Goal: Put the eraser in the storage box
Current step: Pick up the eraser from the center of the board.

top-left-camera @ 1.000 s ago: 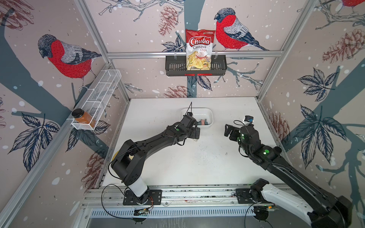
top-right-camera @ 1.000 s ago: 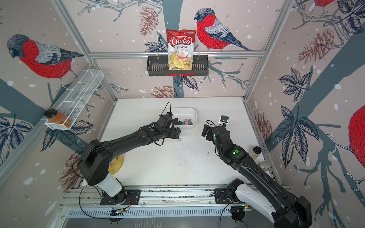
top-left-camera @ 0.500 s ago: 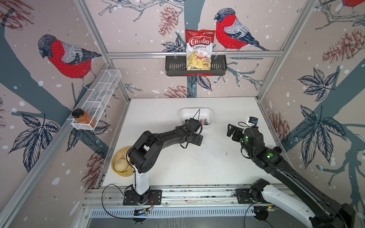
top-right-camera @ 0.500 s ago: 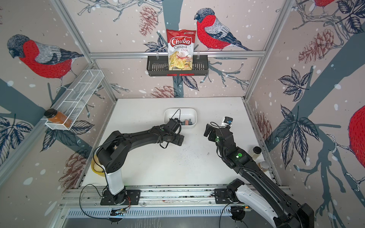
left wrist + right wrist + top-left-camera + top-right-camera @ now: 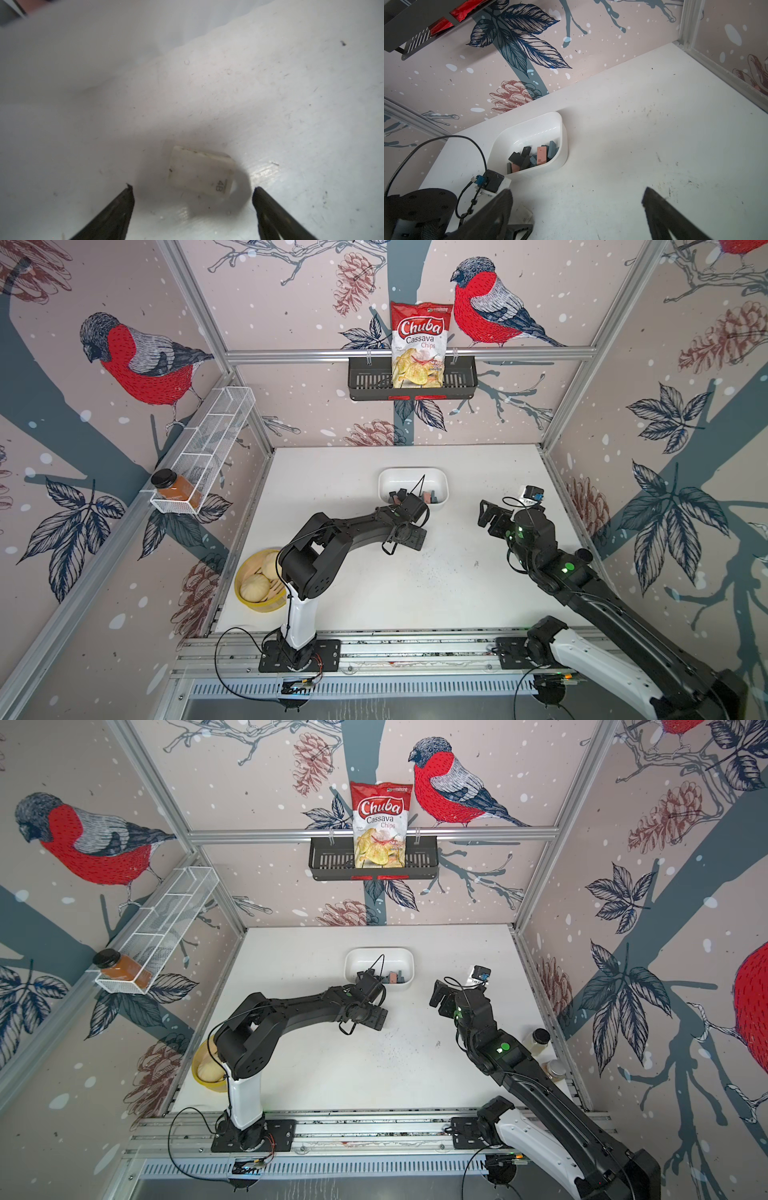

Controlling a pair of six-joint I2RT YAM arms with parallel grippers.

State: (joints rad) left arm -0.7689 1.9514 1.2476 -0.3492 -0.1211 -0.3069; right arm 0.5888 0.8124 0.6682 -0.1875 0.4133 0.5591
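Left pincer (image 5: 192, 191) wide, empty. White eraser (image 5: 200, 172) lies flat on the table (image 5: 291, 104), partly between my tips, outside the storage box (image 5: 83, 52), near its wall. I sit low, probably so the jaws can bracket it.

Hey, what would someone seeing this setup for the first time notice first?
Probably the red-breasted birds printed on the walls, and the red Chuba chips bag standing in the black basket on the back wall. On the table, the left gripper hangs open over a white eraser, near the white storage box holding dark and pink erasers.
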